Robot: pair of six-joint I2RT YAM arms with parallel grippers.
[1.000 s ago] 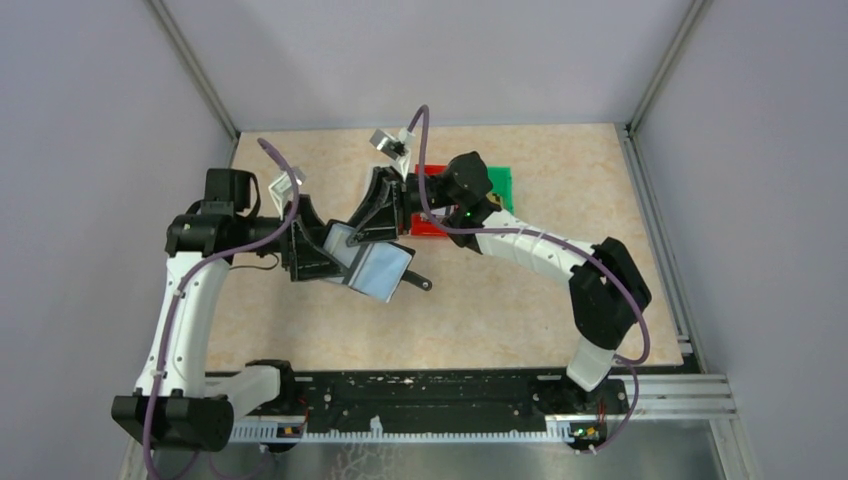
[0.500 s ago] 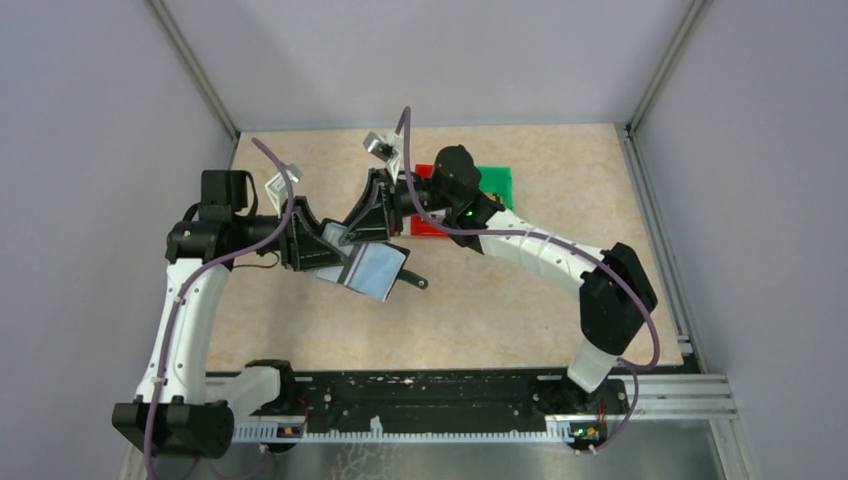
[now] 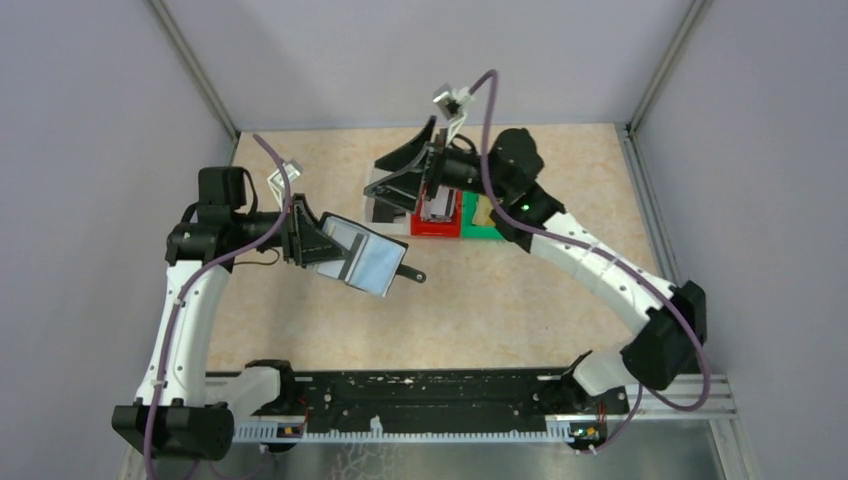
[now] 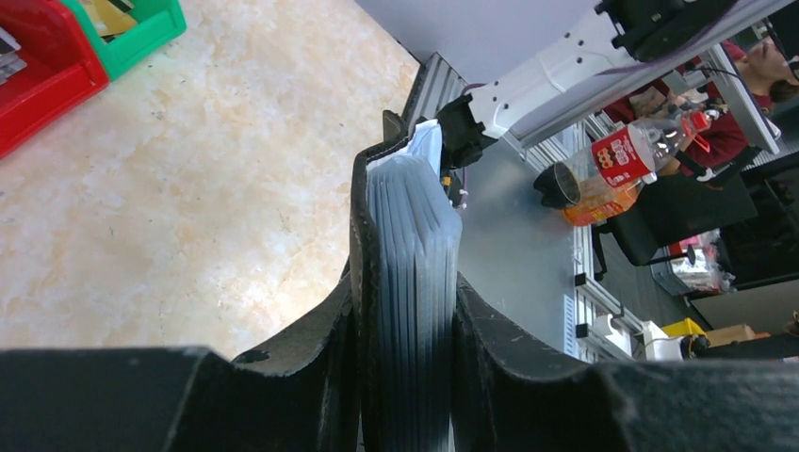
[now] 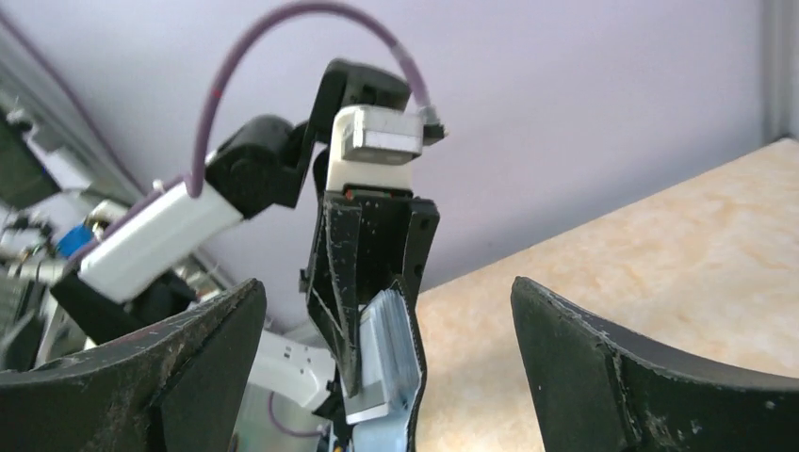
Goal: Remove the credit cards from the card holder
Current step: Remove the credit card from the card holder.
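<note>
The black card holder (image 3: 372,263) hangs open above the table's left middle, its pale blue inner panel facing up and its strap tab pointing right. My left gripper (image 3: 330,245) is shut on its left end. In the left wrist view the card holder (image 4: 407,254) stands edge-on between my left gripper's (image 4: 407,377) jaws, its stacked pockets showing. My right gripper (image 3: 385,185) hovers open and empty by the bins at the back. Through my right gripper (image 5: 386,306) I see the card holder (image 5: 400,348) with a silvery credit card (image 5: 369,407) sticking out. More credit cards (image 3: 437,208) lie in the red bin.
A white bin (image 3: 383,213), a red bin (image 3: 432,228) and a green bin (image 3: 492,232) stand side by side at the back middle; the green one holds a gold-tan card (image 3: 483,212). The red bin (image 4: 38,75) and green bin (image 4: 141,28) also show at the left wrist view's top left.
My right gripper drew back from the card holder toward the bins, rose and opened wide. My left gripper closed on the holder's left end and has held it nearly still.
</note>
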